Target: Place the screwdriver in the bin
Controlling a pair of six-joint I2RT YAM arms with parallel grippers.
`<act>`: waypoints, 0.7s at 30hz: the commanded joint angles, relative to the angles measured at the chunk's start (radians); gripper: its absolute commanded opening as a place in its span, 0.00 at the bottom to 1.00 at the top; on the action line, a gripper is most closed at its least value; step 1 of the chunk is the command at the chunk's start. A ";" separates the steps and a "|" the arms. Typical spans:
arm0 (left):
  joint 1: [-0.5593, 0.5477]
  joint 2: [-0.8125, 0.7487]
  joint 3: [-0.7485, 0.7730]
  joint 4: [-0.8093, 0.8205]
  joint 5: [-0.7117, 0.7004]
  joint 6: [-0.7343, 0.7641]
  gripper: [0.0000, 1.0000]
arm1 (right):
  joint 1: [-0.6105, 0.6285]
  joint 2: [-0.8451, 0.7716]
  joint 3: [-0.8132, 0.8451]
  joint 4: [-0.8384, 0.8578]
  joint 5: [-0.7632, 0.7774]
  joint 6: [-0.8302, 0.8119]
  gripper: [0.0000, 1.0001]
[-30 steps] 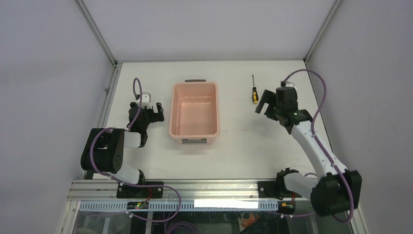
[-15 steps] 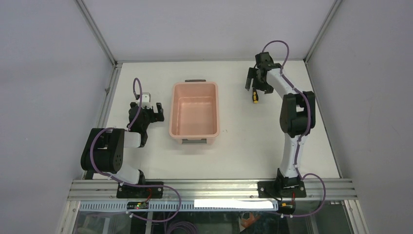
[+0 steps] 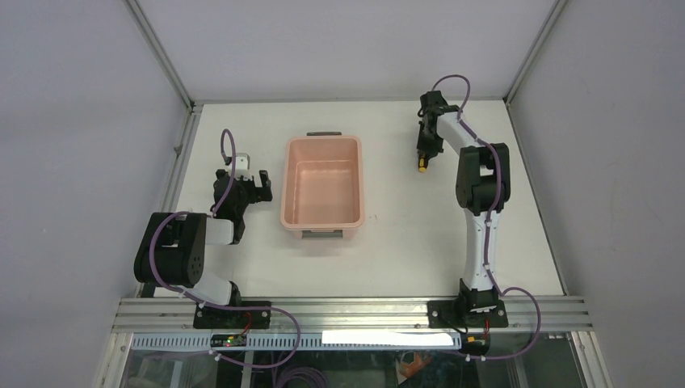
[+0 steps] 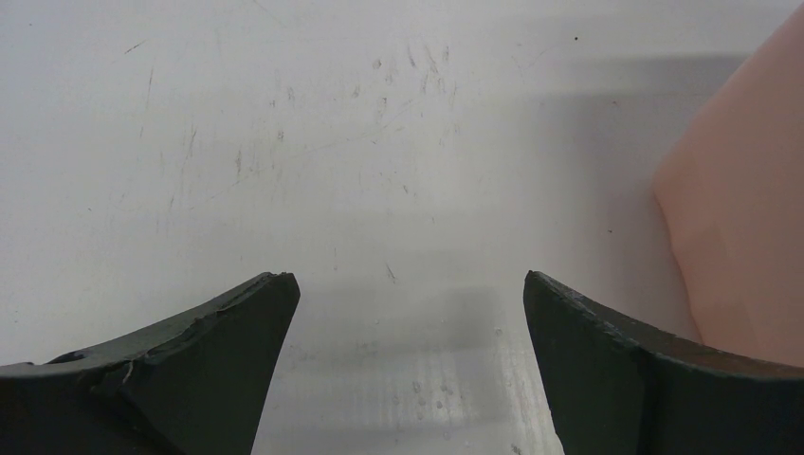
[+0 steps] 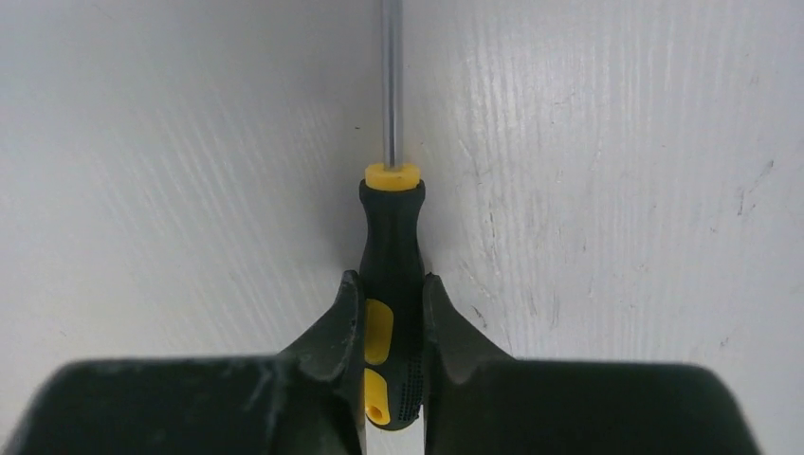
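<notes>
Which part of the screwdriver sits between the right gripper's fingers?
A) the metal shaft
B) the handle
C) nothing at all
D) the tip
B: the right wrist view shows the right gripper closed on both sides of the black-and-yellow handle of the screwdriver, its shaft free.

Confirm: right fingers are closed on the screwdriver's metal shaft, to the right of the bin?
Not the shaft. The right wrist view shows the right fingers closed on the black-and-yellow handle of the screwdriver; the shaft sticks out bare beyond them. It is right of the bin, as stated.
</notes>
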 commanded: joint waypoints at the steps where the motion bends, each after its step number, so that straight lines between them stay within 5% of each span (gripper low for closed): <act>1: -0.007 -0.022 0.013 0.027 0.014 -0.017 0.99 | 0.006 -0.095 0.002 -0.059 0.016 0.019 0.05; 11: -0.006 -0.022 0.013 0.027 0.013 -0.017 0.99 | 0.102 -0.558 -0.159 -0.249 0.105 0.186 0.02; 21: -0.007 -0.022 0.013 0.027 0.013 -0.017 0.99 | 0.514 -0.695 -0.027 -0.339 0.246 0.272 0.04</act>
